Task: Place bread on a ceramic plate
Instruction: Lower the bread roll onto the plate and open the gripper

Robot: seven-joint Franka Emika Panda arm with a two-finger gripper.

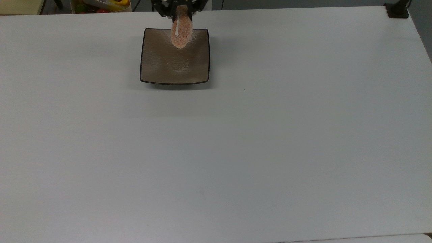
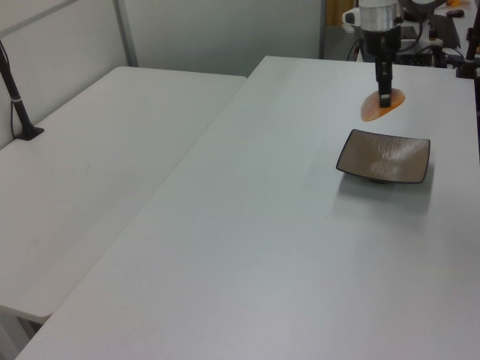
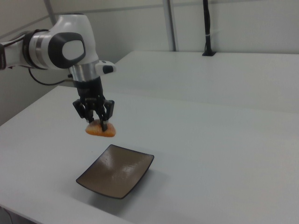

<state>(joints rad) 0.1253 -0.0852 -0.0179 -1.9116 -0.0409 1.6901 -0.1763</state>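
The bread, an orange-pink speckled bun with a white stripe, hangs in the air with my gripper shut on it. In the top view it overlaps the far edge of the ceramic plate, a square glossy brown plate with a dark rim. The right view puts the bread well above the plate, held by the gripper. The left view has the bread under the gripper, beyond the plate.
The plate sits on a wide white table. A container with coloured items stands past the table's far edge at the top view's upper left. A black post base sits at the far right corner. A second white table adjoins.
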